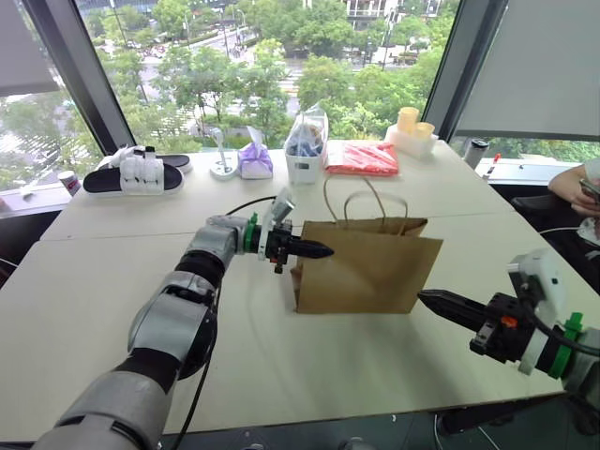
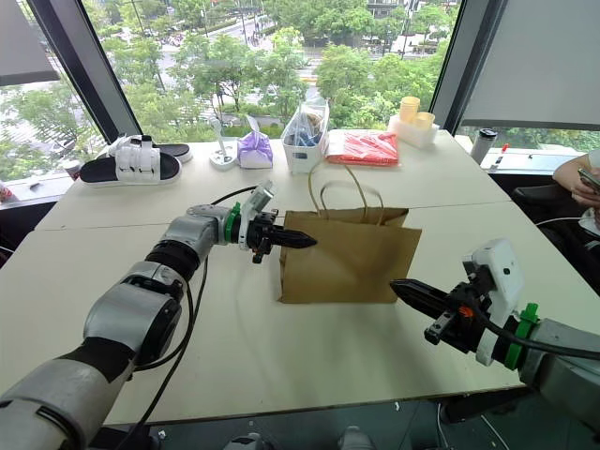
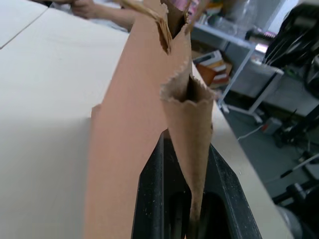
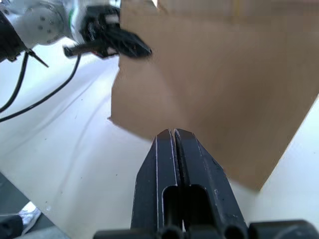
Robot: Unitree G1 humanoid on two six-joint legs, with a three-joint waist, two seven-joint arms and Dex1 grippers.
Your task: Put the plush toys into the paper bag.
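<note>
The brown paper bag [image 1: 370, 267] stands upright in the middle of the table [image 1: 94, 281], its loop handles [image 1: 361, 197] raised. My left gripper [image 1: 323, 251] points sideways at the bag's left upper edge and is shut on it. In the left wrist view a fold of the bag's paper [image 3: 192, 124] is pinched between the black fingers [image 3: 152, 189]. My right gripper [image 1: 424, 298] is shut and holds nothing, hovering just off the bag's lower right corner with its tips [image 4: 170, 132] aimed at the bag's side. The plush toys are out of view.
Along the far edge by the window lie black and white slippers [image 1: 131, 173], a purple tissue pouch [image 1: 254, 161], a clear container [image 1: 306, 150], a flat red packet [image 1: 362, 157] and yellow cups [image 1: 412, 127]. A person's arm [image 1: 572, 183] rests at the far right.
</note>
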